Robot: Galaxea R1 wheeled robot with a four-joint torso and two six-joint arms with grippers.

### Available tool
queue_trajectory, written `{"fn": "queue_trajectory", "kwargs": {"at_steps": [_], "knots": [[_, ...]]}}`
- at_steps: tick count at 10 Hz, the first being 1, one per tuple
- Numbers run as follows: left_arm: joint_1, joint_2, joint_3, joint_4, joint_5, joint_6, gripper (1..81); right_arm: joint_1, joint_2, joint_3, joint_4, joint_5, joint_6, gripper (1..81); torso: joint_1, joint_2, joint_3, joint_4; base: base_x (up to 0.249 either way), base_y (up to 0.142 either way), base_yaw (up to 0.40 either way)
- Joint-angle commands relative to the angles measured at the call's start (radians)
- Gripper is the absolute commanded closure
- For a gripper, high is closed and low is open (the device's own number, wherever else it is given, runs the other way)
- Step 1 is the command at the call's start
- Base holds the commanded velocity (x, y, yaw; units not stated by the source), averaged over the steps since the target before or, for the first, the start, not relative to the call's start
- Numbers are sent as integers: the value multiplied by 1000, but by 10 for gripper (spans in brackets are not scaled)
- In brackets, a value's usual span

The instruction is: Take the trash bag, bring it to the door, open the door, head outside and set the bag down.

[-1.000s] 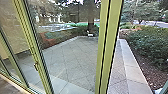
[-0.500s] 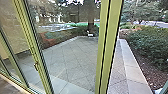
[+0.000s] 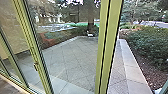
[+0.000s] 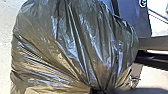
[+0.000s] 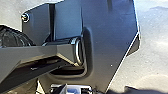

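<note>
- The trash bag [image 4: 72, 47] is large, dark and shiny in the left wrist view, full and rounded, with long creases running together into a tight, dark neck.
- The left tool [image 4: 99, 91] holds the trash bag by that gathered neck.
- I cannot tell how wide the right tool stands or whether it has anything in it.
- Pale ground [image 5: 153, 57] lies beside the robot's base in the right wrist view.
- In the head view, a tall glass door [image 3: 71, 62] with a yellow-green frame stands in front of the robot.
- A small dark handle [image 3: 35, 66] sits on the slanting left post.
- A thick double post [image 3: 107, 47] rises right of the middle.
- Behind the glass is a yard paved with slabs [image 3: 75, 53], with a tree trunk [image 3: 90, 27] at its far side.
- On the right, a pale stone edging [image 3: 130, 62] runs between the paving and a soil bed [image 3: 150, 75] with green bushes [image 3: 150, 42].
</note>
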Motion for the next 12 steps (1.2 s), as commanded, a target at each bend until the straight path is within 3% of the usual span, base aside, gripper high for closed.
{"fn": "queue_trajectory", "kwargs": {"at_steps": [1,12], "knots": [[-45,-7,2,3,77,8,811,31,-3,4,-8,-54,-3,10,0,0,0,0,0,0,-180],[-45,-11,2,-1,77,8,811,38,8,2,-14,-56,-3,10,0,0,0,0,0,0,-182]]}}
